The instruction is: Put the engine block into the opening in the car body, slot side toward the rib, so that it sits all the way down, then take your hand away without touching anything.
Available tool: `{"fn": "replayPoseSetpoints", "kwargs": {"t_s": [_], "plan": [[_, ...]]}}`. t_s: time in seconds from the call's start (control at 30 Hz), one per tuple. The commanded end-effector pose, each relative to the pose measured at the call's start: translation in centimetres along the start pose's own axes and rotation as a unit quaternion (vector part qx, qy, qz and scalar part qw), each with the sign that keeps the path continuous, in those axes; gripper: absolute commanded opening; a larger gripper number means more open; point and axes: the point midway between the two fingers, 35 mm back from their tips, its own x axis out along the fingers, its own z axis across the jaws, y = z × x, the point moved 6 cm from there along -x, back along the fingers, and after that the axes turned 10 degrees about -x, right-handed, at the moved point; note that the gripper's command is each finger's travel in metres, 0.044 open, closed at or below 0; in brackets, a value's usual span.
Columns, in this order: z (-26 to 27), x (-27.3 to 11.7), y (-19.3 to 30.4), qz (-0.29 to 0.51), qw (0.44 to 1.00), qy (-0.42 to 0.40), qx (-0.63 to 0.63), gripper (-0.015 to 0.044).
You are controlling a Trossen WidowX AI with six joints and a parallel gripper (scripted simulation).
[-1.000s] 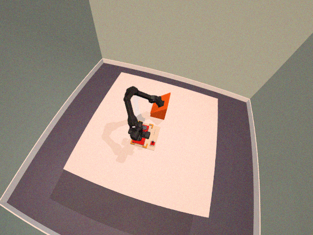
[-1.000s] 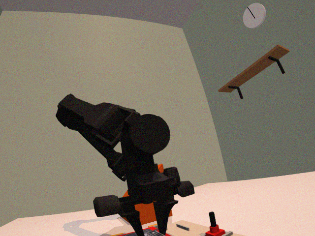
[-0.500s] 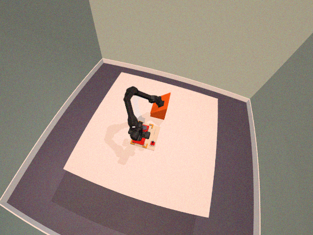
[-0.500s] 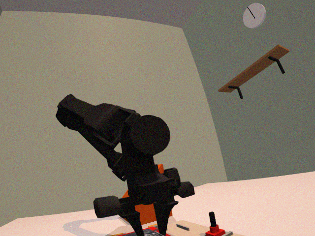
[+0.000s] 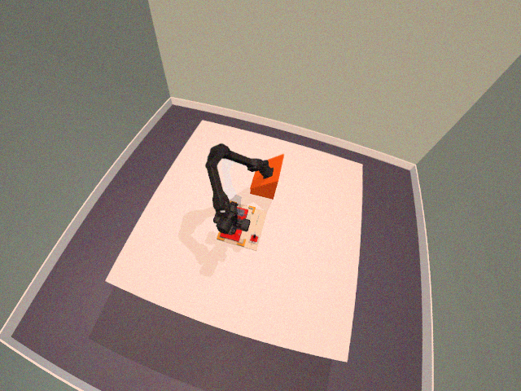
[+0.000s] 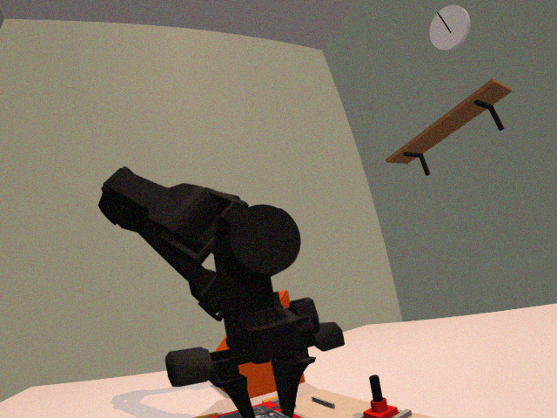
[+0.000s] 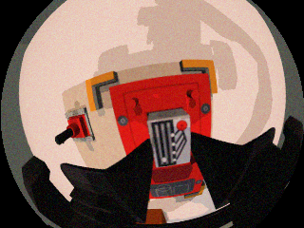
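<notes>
The engine block [image 7: 170, 140], a grey block with black stripes and a red dot on top, is between my fingertips. My gripper [image 7: 170, 140] [image 6: 268, 413] is shut on it, one finger on each side, pointing down at the car body. The red car body [image 7: 159, 85] [image 5: 230, 235] lies on a beige board [image 7: 102, 147] [image 5: 257, 225] [image 6: 344, 407]. The block is over the middle part of the body; its upper part stands clear of the red surface. The opening, the rib and the block's underside are hidden, so how deep the block sits cannot be told.
A red fixture with a black lever [image 7: 80, 127] [image 5: 254, 238] [image 6: 379, 408] stands on the board beside the car body. Orange-yellow corner brackets [image 7: 90, 95] [image 7: 213, 83] sit at the body's corners. An orange wedge-shaped block [image 5: 263, 191] [image 6: 258, 376] stands behind the board, near the arm's base.
</notes>
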Motion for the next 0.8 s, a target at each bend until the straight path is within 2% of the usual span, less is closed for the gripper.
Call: {"fn": "replayPoseSetpoints", "kwargs": {"t_s": [0.0,0.77], "plan": [[0.05,0.08,0.02,0.0,1.0,0.001,0.002,0.016],[0.02,0.38,0.02,0.0,1.0,0.001,0.003,0.016]]}}
